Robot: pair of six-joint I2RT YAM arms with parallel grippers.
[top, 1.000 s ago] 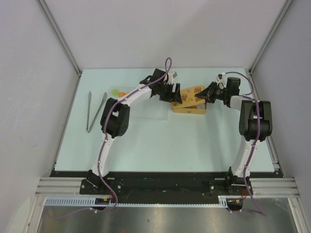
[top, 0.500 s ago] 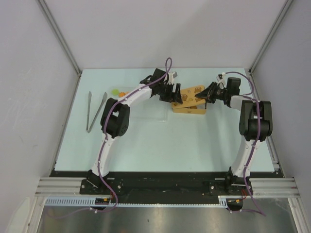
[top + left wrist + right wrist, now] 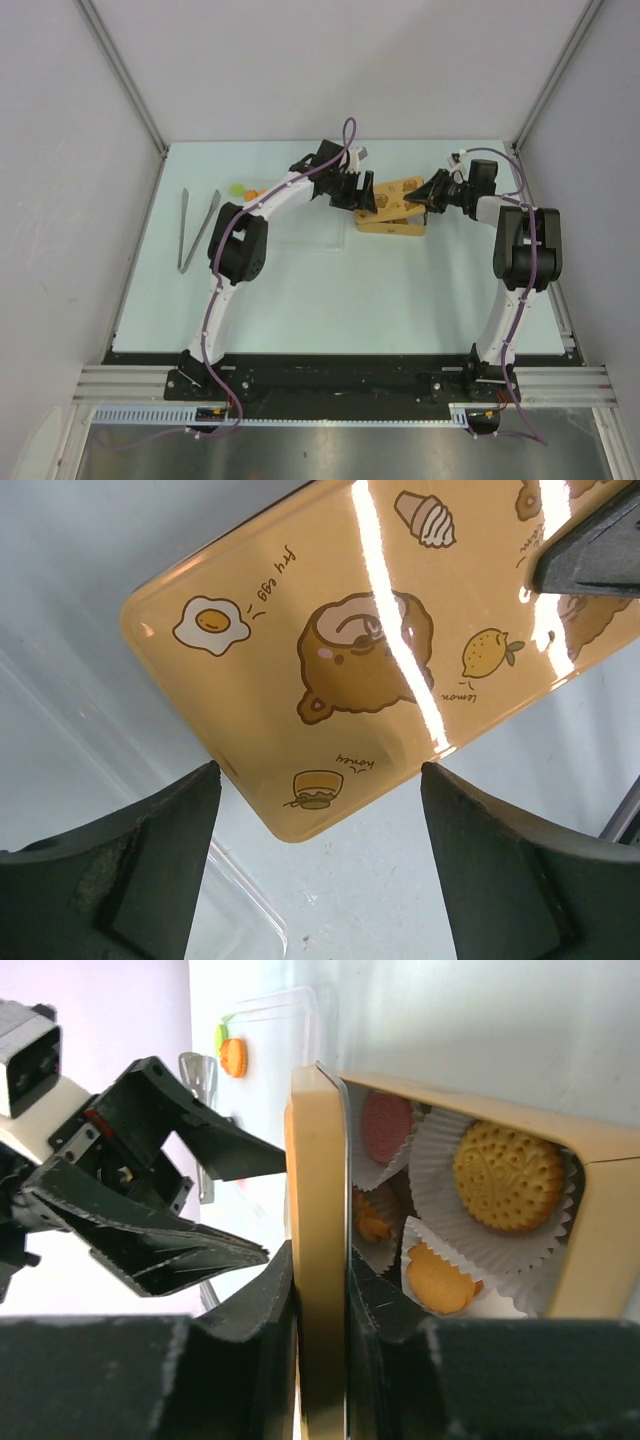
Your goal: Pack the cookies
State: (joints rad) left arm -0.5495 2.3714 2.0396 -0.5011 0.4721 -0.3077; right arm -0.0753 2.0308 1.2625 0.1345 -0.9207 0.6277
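— Just past the right gripper (image 3: pixel 322 1290), inside the tan rectangular tin box (image 3: pixel 600 1230), where do the cookies (image 3: pixel 500 1195) lie?

— Several sit in white pleated paper cups (image 3: pixel 432 1155). A round orange dotted cookie (image 3: pixel 510 1165) is farthest from the fingers. A round pink cookie (image 3: pixel 386 1125) is nearer them, with smaller orange pieces (image 3: pixel 440 1278) alongside.

— And the right gripper itself?

— Clenched on the edge of the tan tin lid (image 3: pixel 318 1160), one finger on each face. The lid stands against the box's open side and is tilted in the overhead view.

— What of the left gripper (image 3: pixel 318 790)?

— Released, jaws wide. The lid's printed face, with a bear, a fried egg and a lemon, shows between its fingers. Whether they touch it I cannot tell.

— Any cookies outside the box?

— Two: a small orange disc (image 3: pixel 233 1057) touching a small green disc (image 3: pixel 219 1038). They are well apart from both grippers, beyond the left one, on a clear plastic tray (image 3: pixel 240 912).

— Farther out?

— Long metal tongs (image 3: pixel 195 228) lie on the pale green table (image 3: pixel 350 290), well out on the left gripper's side.
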